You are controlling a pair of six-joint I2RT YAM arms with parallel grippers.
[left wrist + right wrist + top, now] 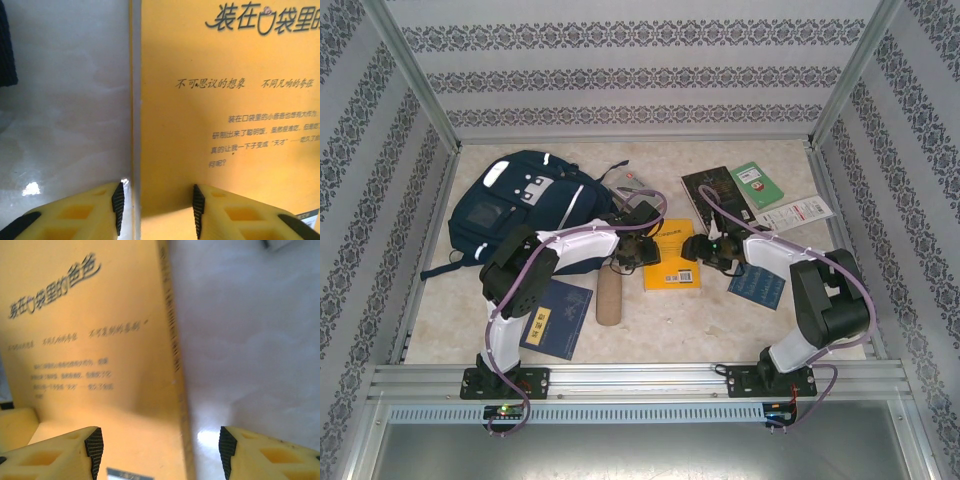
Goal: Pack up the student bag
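Navy student bag (520, 205) lies at the far left of the counter (650, 325).
It has a thin white stripe and grey-white patches near its top. The left end effector (157, 200) and right end effector (160, 445) stand released, astride the edges of the yellow book (672, 268).

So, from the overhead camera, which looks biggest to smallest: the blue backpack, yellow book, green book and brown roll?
1. blue backpack, by far the largest.
2. yellow book, though it is partly hidden.
3. green book and brown roll: too alike in this view to rank.
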